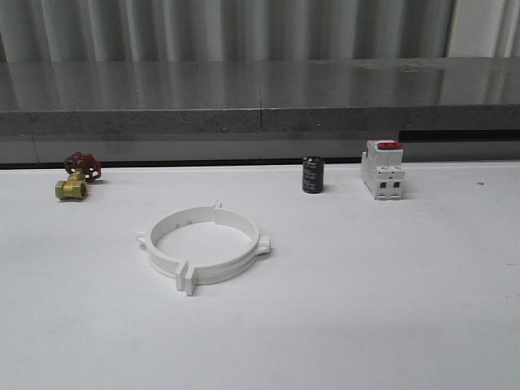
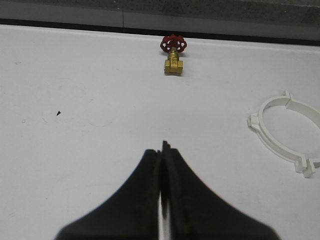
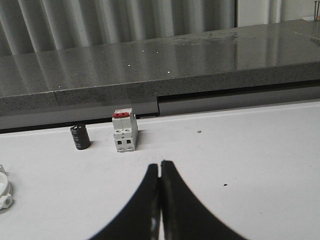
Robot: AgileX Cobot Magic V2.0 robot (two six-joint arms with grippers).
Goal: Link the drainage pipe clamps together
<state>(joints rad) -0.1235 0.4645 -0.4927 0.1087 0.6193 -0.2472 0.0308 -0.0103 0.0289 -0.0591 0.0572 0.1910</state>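
Observation:
The two white drainage pipe clamps [image 1: 203, 245] lie flat on the white table [image 1: 366, 309], left of centre, their half-ring bands meeting as one wide ring with tabs touching at the front and back. In the left wrist view the clamps [image 2: 285, 133] sit well off to one side of my left gripper [image 2: 163, 148], which is shut with nothing in it. My right gripper [image 3: 160, 165] is half open, closing and empty, hovering over bare table; an edge of the clamps [image 3: 4, 192] shows at that frame's border.
A brass valve with a red handwheel [image 1: 77, 178] stands at the back left. A small black cylinder [image 1: 313, 175] and a white boxy switch with a red top [image 1: 383, 168] stand at the back, right of centre. A grey ledge [image 1: 260, 114] runs behind the table.

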